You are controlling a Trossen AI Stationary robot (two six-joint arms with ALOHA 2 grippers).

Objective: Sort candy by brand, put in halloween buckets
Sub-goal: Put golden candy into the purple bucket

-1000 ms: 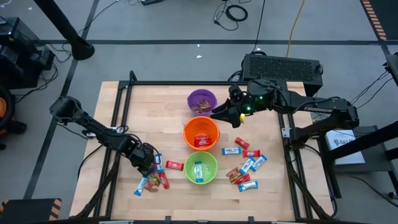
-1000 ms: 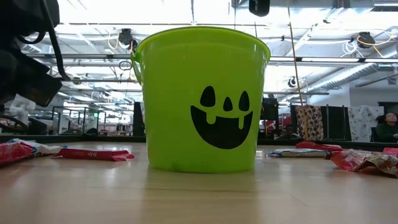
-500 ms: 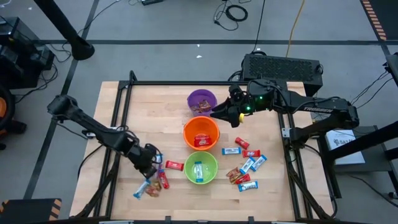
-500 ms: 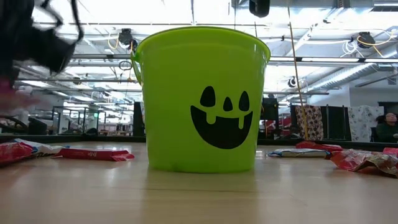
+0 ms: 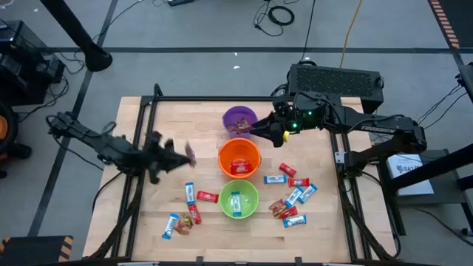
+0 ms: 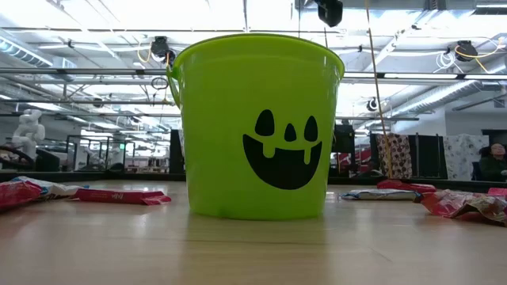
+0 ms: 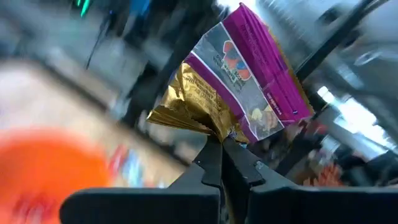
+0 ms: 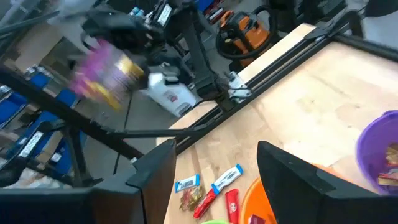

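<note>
A pale wooden tabletop inside a black metal frame stands on a grey workshop floor strewn with cables. Three small round plastic buckets sit in a line down its middle: a purple bucket, an orange bucket and a light green bucket with a black pumpkin face. Small wrapped candy bars in red and blue-and-white lie loose on both sides of the green bucket.

The left hand is raised above the tabletop, left of the orange bucket, its fingers clenched on the crimped corner of a purple and gold candy wrapper. The wrapper looks light, thin and crinkly, likely slippery, so a pinch at the crimped end seems safest.

The right hand hovers beside the purple bucket with fingers spread apart, holding nothing.
</note>
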